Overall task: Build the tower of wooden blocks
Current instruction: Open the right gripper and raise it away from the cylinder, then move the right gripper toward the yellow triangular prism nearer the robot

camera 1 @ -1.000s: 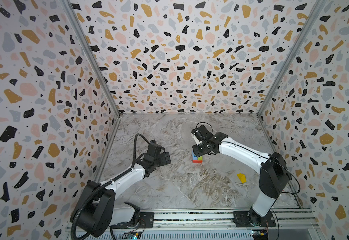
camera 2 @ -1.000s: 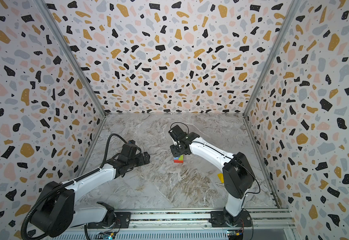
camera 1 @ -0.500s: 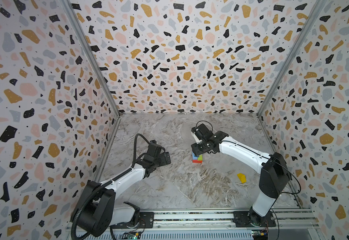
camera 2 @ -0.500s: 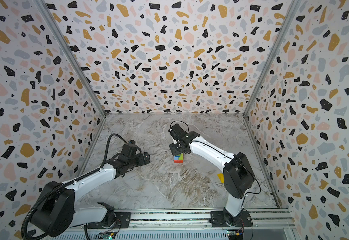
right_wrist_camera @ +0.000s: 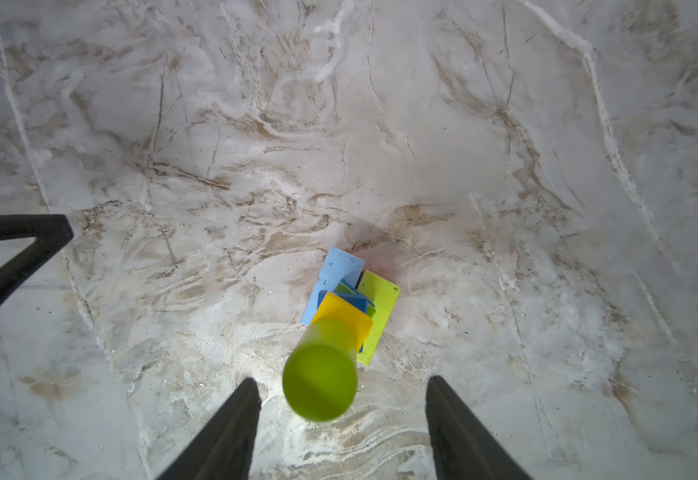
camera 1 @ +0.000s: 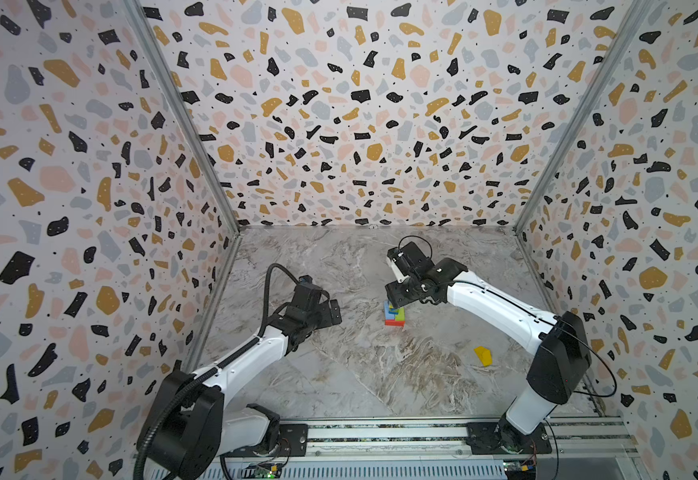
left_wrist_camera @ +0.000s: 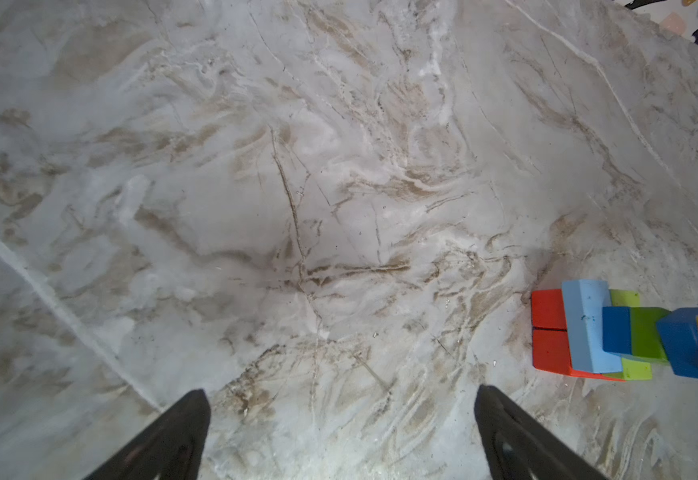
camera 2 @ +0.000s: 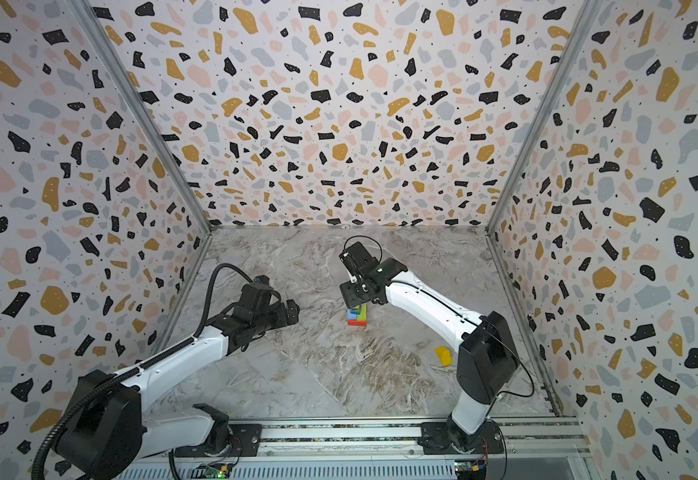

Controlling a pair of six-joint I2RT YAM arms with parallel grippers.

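While the right gripper (right_wrist_camera: pixel 344 382) hangs over it, jaws parted and clear of the capping lime cylinder (right_wrist_camera: pixel 320 382), the wood block tower (camera 1: pixel 394 314) stands mid-table (camera 1: pixel 360 374). Its layers run from red base through blue and green to yellow, with the long axis vertical. The left gripper (left_wrist_camera: pixel 341 395) gapes wide and empty, well apart.

- Grey-and-tan marble-patterned tabletop (camera 1: pixel 360 374) under me, flat and veined.
- Painted wood block tower (camera 1: pixel 394 318) stands mid-table, its two red slabs (left_wrist_camera: pixel 549 316) side by side on the surface.
- Small yellow wooden wedge (camera 1: pixel 483 356) lies alone toward my right, well apart.
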